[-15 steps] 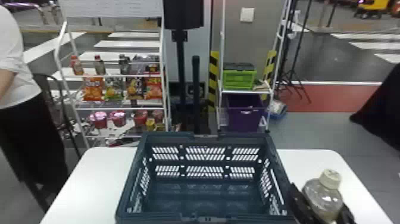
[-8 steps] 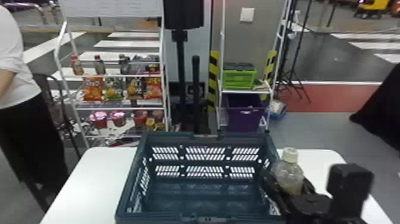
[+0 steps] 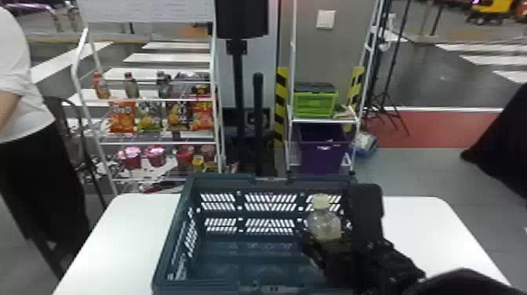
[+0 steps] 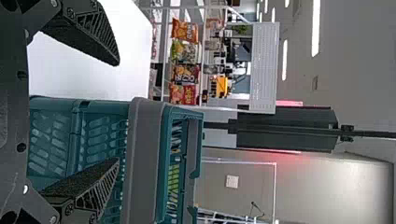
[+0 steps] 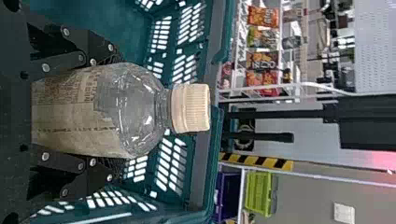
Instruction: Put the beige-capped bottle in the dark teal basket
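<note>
Where its label [image 5: 77, 128] ends, the bottle [image 5: 137, 109] is clear.

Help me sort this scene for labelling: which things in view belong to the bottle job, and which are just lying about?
Job:
- beige-capped bottle, held in the right gripper
- dark teal basket
- white table under it

Just about:
- snack bags
- green crate
- purple bin
</note>
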